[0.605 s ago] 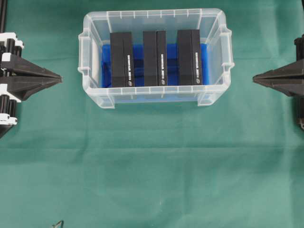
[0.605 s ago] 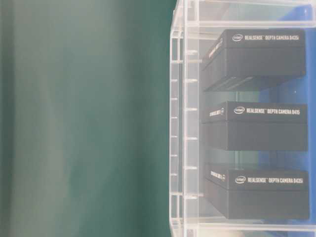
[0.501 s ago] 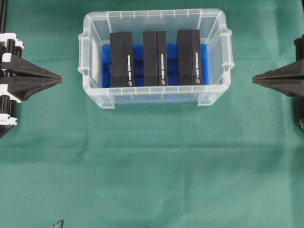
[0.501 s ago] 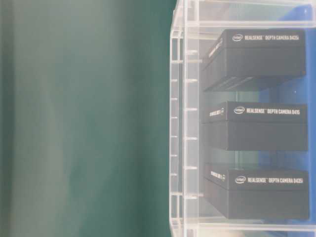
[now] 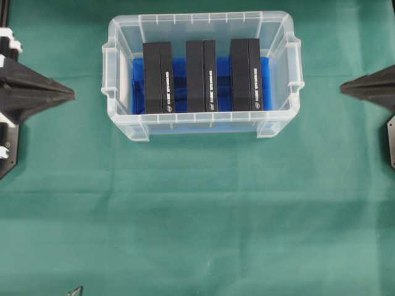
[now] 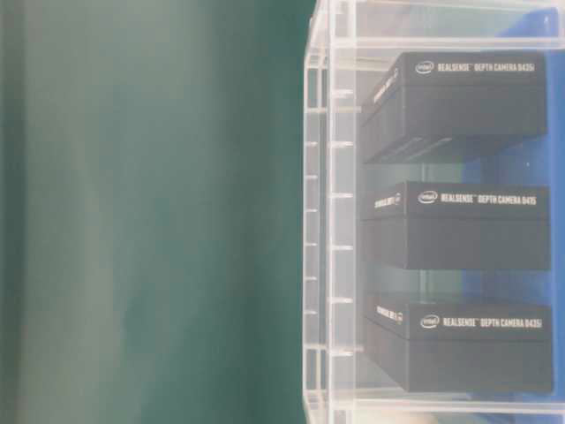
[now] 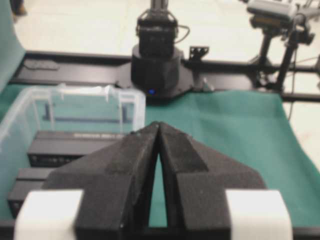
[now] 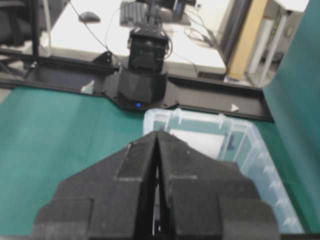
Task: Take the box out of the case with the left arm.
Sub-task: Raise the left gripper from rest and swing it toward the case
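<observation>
Task not begun. Three black boxes (image 5: 158, 77) upright in case (image 5: 123, 31), untouched. Left gripper (image 5: 73, 94) clenched, empty, well left of case. Right gripper (image 5: 342, 89) clenched, idle. Reach, grasp, lift all pending.

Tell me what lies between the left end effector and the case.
Only bare green cloth separates the left end effector from the case, per the overhead view.
</observation>
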